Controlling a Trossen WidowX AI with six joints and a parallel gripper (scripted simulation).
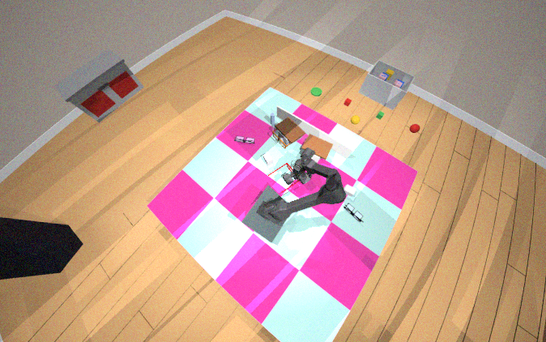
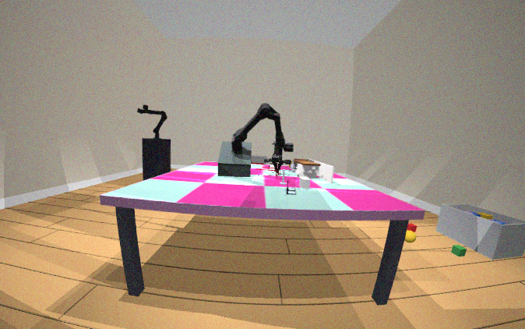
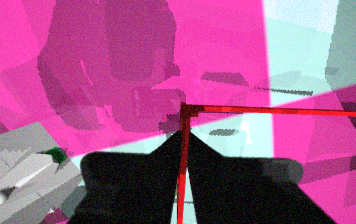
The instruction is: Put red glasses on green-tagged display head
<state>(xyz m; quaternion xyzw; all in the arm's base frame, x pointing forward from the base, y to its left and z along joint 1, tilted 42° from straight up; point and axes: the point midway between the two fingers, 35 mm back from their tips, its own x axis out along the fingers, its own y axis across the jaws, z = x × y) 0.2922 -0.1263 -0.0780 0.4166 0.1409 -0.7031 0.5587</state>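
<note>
My gripper [image 3: 183, 135] [image 1: 292, 177] [image 2: 276, 168] is shut on the red glasses [image 3: 183, 165] [image 1: 279, 169], pinching the thin frame next to a corner hinge. One red temple [image 3: 270, 110] runs off to the right in the wrist view. The glasses hang a little above the checked table [image 1: 186, 203]. In the wrist view a grey display head [image 3: 30, 175] with a green tag [image 3: 59, 155] shows at the lower left, beside and below the fingers. The glasses are apart from it. I cannot make out the other head clearly.
Pink glasses [image 1: 245, 139] lie at the back left and black glasses [image 1: 353, 211] [image 2: 290, 190] at the right. Two wooden stands [image 1: 289, 129] [image 1: 317, 146] and a white panel [image 1: 323, 133] stand behind the gripper. A white block [image 1: 349, 190] sits by the arm's elbow.
</note>
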